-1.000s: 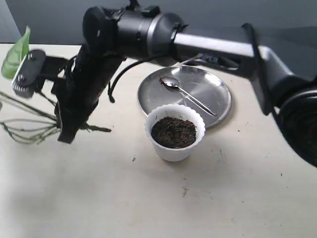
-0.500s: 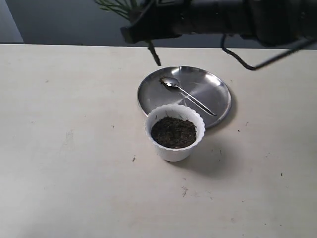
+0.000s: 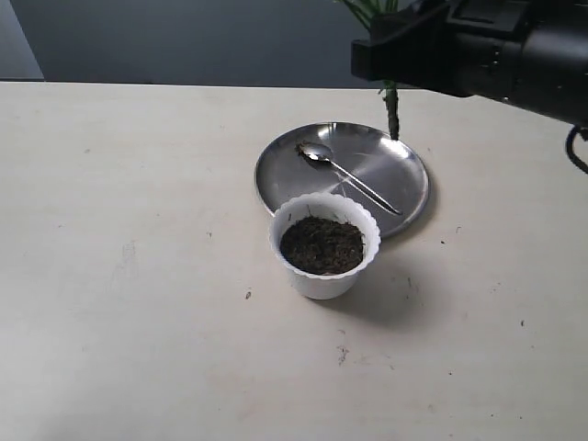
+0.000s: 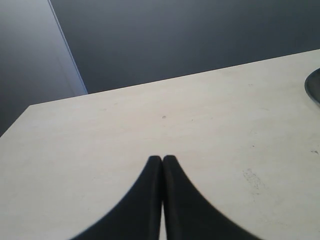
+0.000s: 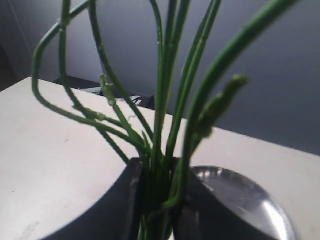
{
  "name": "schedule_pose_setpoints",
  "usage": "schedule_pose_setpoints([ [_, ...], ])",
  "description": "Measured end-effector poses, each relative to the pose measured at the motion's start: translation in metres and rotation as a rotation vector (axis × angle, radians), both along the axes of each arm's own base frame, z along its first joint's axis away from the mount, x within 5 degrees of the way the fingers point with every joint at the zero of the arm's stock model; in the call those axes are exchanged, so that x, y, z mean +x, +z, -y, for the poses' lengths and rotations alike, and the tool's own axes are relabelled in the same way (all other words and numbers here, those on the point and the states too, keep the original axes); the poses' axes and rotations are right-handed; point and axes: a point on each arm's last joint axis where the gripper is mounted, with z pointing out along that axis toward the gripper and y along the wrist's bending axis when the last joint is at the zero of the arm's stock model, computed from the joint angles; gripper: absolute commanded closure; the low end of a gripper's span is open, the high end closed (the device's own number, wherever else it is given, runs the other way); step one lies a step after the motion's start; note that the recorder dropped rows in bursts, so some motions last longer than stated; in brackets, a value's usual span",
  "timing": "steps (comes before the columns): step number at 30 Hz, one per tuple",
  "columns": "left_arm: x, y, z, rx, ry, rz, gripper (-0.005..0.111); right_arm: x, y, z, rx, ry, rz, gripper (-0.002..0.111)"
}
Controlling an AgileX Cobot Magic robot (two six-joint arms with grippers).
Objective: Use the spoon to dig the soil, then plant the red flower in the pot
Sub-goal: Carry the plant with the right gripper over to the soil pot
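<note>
A pale beige tabletop [image 3: 138, 322] fills the scene; behind its far edge stands a dark grey wall [image 3: 184, 37].

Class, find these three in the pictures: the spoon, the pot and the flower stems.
spoon [image 3: 344, 176]: exterior view, mid handle.
pot [image 3: 324, 281]: exterior view, white outer wall.
flower stems [image 5: 161, 145]: right wrist view, bundle just above the jaws.

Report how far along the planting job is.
Digging looks finished: the spoon lies on the steel plate, soil crumbs at its bowl. In hand: the right gripper is clamped on the red flower stems, held above the plate's far edge. Left: lower the stems into the soil in the pot. The left gripper is shut and empty.
</note>
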Motion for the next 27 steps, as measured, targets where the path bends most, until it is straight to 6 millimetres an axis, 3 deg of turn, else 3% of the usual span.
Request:
schedule_pose_setpoints([
  [4, 0.0, 0.0, 0.0, 0.0, 0.0, 0.0, 0.106, -0.003, 0.014, 0.016, -0.045, -0.08, 0.14, 0.109],
  [9, 0.0, 0.0, 0.0, 0.0, 0.0, 0.0, 0.106, 0.0, 0.035, 0.03, 0.107, -0.24, 0.325, 0.109],
  [12, 0.0, 0.0, 0.0, 0.0, 0.0, 0.0, 0.106, -0.003, 0.045, 0.023, 0.17, -0.164, 0.483, 0.109],
  [16, 0.0, 0.0, 0.0, 0.0, 0.0, 0.0, 0.106, -0.002, 0.047, 0.012, 0.253, -0.091, 0.552, 0.109],
  [20, 0.0, 0.0, 0.0, 0.0, 0.0, 0.0, 0.106, 0.006, 0.027, 0.003, 0.28, -0.065, 0.476, 0.109],
  [27, 0.0, 0.0, 0.0, 0.0, 0.0, 0.0, 0.106, -0.005, -0.042, 0.004, 0.354, 0.004, 0.398, 0.109],
])
